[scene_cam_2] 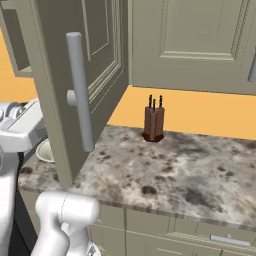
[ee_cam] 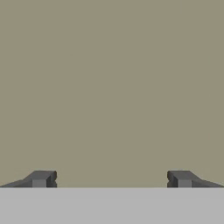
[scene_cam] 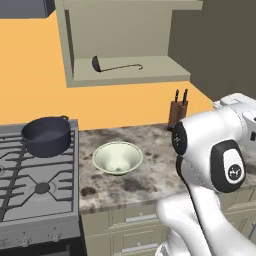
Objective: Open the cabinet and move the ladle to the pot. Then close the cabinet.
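Jaws wide, empty; speckled counter (scene_cam_2: 170,165) under open cabinet (scene_cam: 125,30), orange wall (scene_cam: 35,90) behind.

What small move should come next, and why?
Probably swing the hand toward the ladle. The cabinet door already stands open, the ladle lies on its shelf, the pot sits on the stove, and the open hand faces a plain beige surface, holding nothing.

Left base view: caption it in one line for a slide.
Open cabinet with the ladle on its shelf, above a pot on the stove and a bowl on the counter.
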